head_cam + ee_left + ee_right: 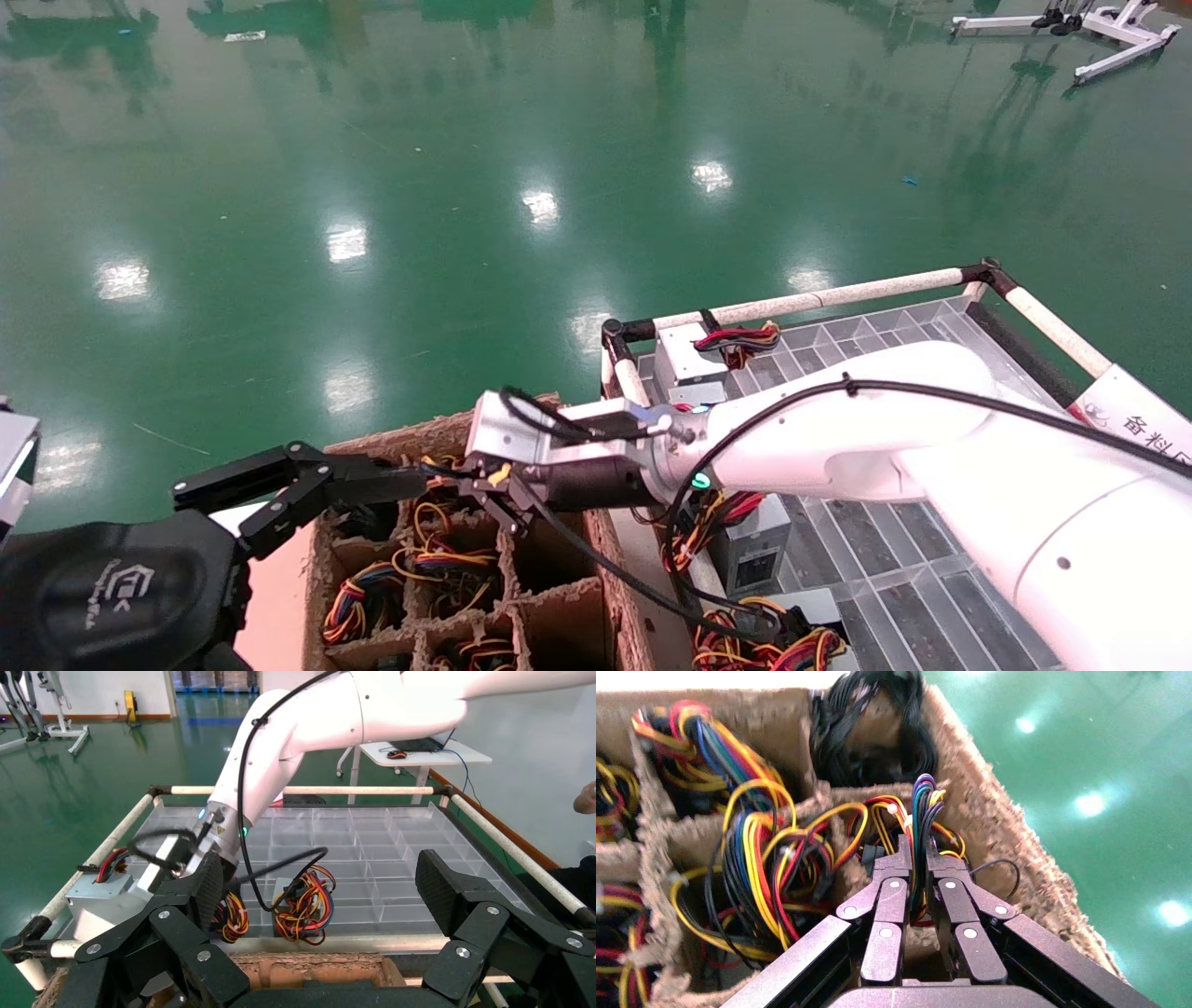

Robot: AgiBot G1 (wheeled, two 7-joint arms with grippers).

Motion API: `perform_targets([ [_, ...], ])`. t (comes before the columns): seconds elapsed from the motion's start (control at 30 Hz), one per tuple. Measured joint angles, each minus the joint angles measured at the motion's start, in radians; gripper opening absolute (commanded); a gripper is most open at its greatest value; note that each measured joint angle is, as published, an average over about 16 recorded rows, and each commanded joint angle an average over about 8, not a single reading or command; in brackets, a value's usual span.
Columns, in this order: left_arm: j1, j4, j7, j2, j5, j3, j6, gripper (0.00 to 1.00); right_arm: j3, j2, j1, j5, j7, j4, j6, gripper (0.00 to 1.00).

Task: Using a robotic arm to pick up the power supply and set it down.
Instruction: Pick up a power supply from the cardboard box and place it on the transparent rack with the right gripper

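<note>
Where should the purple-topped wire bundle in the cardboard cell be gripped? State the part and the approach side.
Grip the wire bundle at its upright loop, from above: the cardboard cell walls block the sides, and whatever lies beneath is hidden. The right end effector is shut on it so.

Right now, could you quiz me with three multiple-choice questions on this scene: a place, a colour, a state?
1. Where is the right end effector? A over a sink; B in the cardboard box; C on a shelf.
2. The floor is: A grey; B green; C blue.
3. The left end effector is: A open; B shut on a wire; C holding a box.
B: it pinches a wire bundle in a compartment. B: glossy green. A: fingers spread, nothing between.
</note>
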Motion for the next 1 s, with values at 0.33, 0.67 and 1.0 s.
perform_targets([
  [0.33,0.000,0.000,0.000,0.000,0.000,0.000,0.000,1.00,0.062,0.018,0.062,0.138,-0.048,-0.088,-0.084,0.00],
  [0.67,0.000,0.000,0.000,0.000,0.000,0.000,0.000,1.00,0.136,0.057,0.187,0.235,-0.122,-0.206,-0.179,0.00],
  [1.0,0.000,0.000,0.000,0.000,0.000,0.000,0.000,1.00,0.148,0.124,0.349,0.235,-0.158,-0.324,-0.249,0.00],
])
